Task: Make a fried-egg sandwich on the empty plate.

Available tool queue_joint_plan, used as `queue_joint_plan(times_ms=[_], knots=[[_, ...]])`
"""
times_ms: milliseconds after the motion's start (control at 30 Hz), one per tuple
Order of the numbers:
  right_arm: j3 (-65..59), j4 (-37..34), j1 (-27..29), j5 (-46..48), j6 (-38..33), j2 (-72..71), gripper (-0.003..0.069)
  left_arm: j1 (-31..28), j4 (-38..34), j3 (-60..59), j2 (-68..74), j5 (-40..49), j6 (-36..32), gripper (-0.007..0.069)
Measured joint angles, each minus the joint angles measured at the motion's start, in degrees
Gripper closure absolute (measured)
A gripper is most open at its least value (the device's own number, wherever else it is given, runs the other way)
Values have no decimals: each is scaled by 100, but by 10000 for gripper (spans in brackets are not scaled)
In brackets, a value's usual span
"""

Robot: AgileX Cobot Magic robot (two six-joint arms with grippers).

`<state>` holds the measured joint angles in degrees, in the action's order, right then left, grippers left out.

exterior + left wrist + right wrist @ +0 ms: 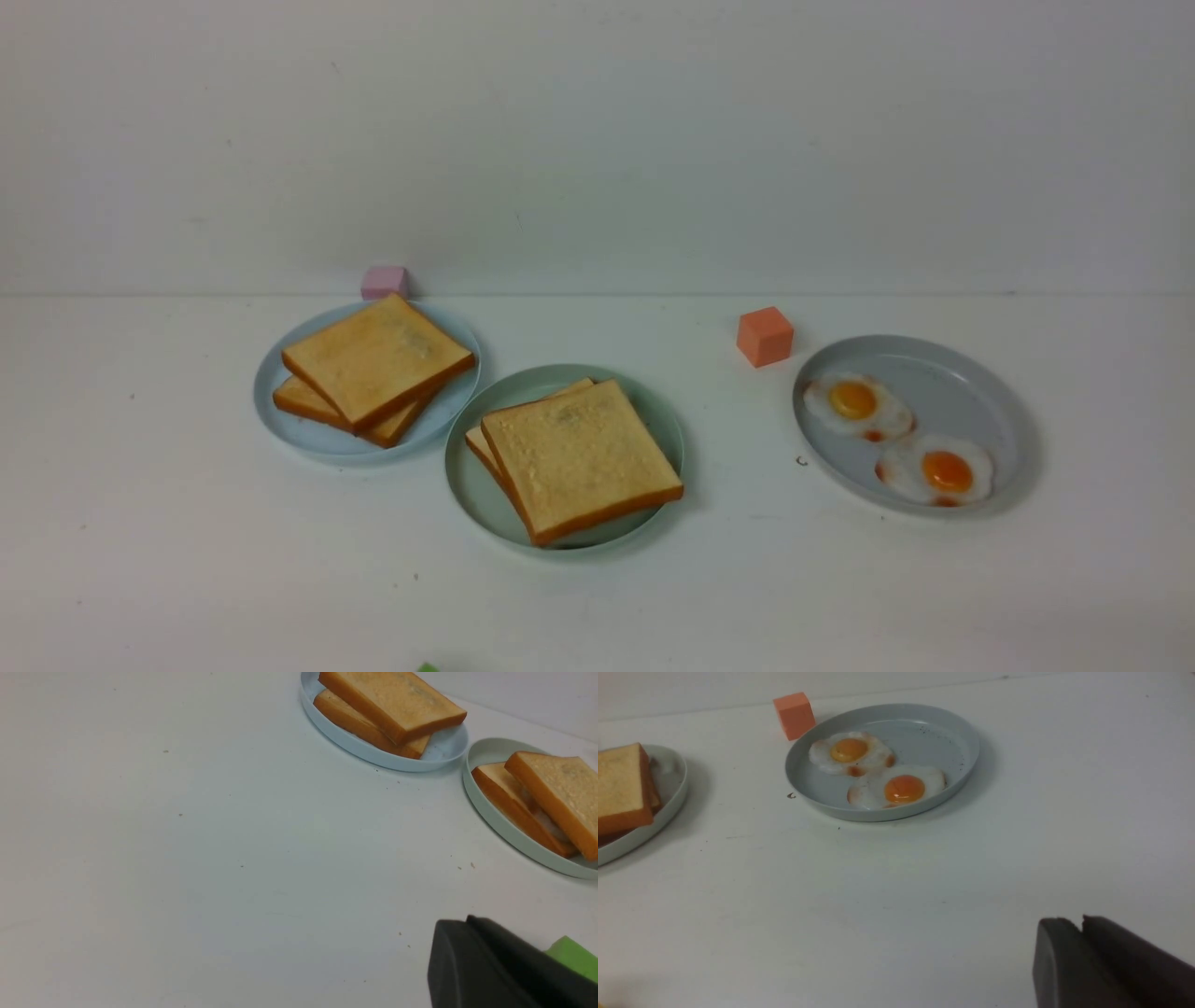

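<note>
no readable text, no labels, no numbers anywhere

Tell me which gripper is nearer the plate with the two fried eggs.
Right. The right gripper faces the grey egg plate across bare table, jaws part open, nothing held. The left gripper is over by the toast plates; the egg plate doesn't show in its wrist view.

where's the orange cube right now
In the front view the orange cube sits on the table right of centre, just off the far-left rim of the grey plate holding two fried eggs.
</note>
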<state>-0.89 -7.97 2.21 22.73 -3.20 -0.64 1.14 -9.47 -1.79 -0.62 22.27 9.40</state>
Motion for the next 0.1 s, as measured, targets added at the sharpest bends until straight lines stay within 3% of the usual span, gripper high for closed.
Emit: queue_joint_plan(times_ms=[100], knots=[[0, 0, 0, 0, 0, 0, 571, 0, 0, 0, 0, 0, 0, 607]])
